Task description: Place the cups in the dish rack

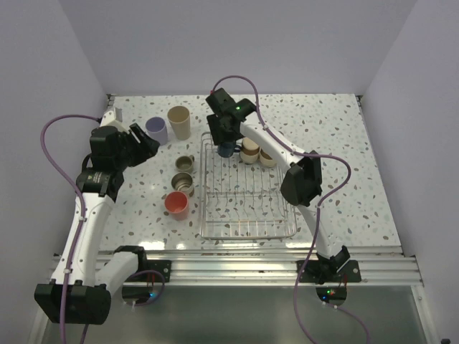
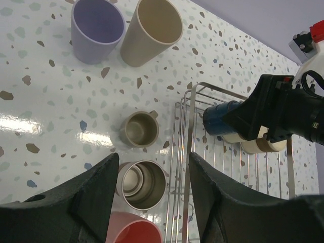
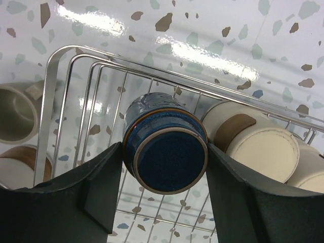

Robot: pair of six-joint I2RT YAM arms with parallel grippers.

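My right gripper is shut on the dark blue mug, which is upside down with its base toward the camera. It is held over the far left corner of the dish rack, beside two inverted cream cups. My left gripper is open high up, to the left of a steel cup on the table left of the rack. A small tan mug, a coral-pink cup, a lavender tumbler and a tall beige tumbler also stand left of the rack.
The rack's left wire wall runs close beside the steel cup. White walls close in the table at the back and both sides. The near part of the rack holds nothing.
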